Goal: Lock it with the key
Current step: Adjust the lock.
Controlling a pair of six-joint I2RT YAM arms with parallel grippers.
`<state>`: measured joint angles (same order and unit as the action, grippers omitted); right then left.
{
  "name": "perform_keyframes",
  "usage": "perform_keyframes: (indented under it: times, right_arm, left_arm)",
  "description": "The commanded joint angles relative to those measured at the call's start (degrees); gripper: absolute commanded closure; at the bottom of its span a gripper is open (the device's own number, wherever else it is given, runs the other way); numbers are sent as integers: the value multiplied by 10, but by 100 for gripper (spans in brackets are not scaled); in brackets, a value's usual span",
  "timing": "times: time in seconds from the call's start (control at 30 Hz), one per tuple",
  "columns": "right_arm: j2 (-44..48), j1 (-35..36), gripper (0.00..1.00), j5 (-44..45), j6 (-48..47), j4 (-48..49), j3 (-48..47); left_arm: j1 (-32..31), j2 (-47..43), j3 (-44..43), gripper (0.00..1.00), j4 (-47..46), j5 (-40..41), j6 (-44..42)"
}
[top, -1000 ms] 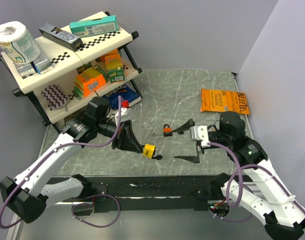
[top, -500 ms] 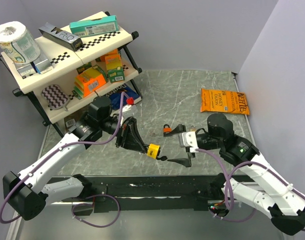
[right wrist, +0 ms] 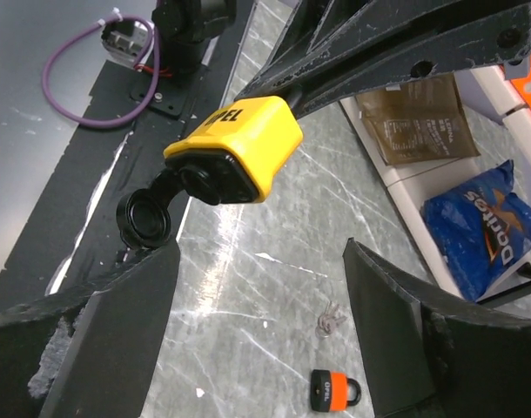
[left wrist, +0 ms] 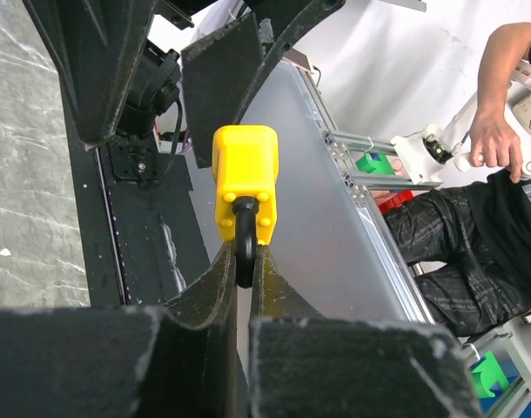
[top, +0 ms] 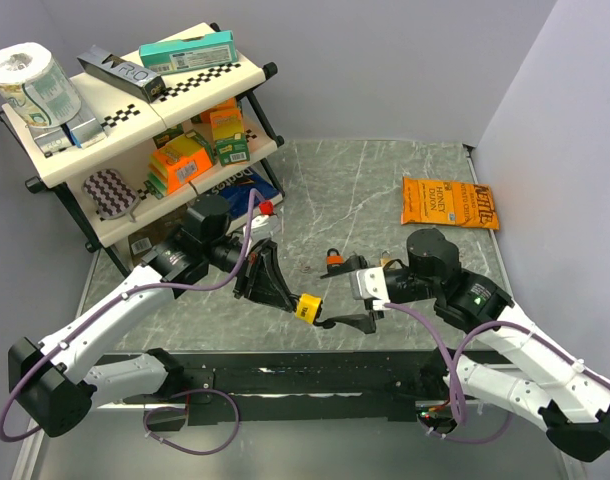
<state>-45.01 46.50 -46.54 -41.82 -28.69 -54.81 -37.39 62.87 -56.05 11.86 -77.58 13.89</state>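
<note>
My left gripper [top: 291, 300] is shut on the black shackle of a yellow padlock [top: 307, 307], holding it above the table's front edge. In the left wrist view the padlock [left wrist: 245, 178] points away from my fingertips [left wrist: 222, 270]. Its black keyhole cover [right wrist: 144, 216] hangs open beside the yellow padlock [right wrist: 239, 144]. My right gripper [top: 332, 293] stands open with its fingertips just short of that padlock, empty and not touching it. A small bunch of keys [right wrist: 329, 320] lies on the marble next to an orange padlock [right wrist: 333, 389], which also shows from above [top: 334, 261].
A three-tier shelf [top: 135, 170] with boxes and a toilet roll [top: 30, 80] stands at the back left. A blue chip bag [top: 247, 190] lies on its bottom shelf. An orange chip bag [top: 448, 203] lies at the back right. A black strip [top: 305, 375] runs along the front edge.
My right gripper has moved left until its fingertips are just short of the yellow padlock, and its jaws have narrowed somewhat. My left gripper has carried the padlock slightly to the right.
</note>
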Motion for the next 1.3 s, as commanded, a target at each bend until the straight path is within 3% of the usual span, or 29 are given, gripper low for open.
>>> perform_keyframes:
  times: [0.0,0.17,0.27,0.67,1.27]
  right_arm:
    - [-1,10,13,-8,-11,0,-29]
    - [6,10,9,-6,-53,-58,-24]
    - [10,10,7,-22,-56,-85,-29]
    - [-6,17,7,-26,3,-34,-57]
    - [-21,25,27,-39,15,-9,-61]
  left_arm:
    - [-3,-4,-12,99,-21,-26,-17]
    - [-3,-4,-17,99,-9,-26,-24]
    - [-3,-6,-12,99,-47,-28,8]
    - [-10,-10,16,99,-90,-8,53]
    - [-27,-7,28,99,-112,-2,67]
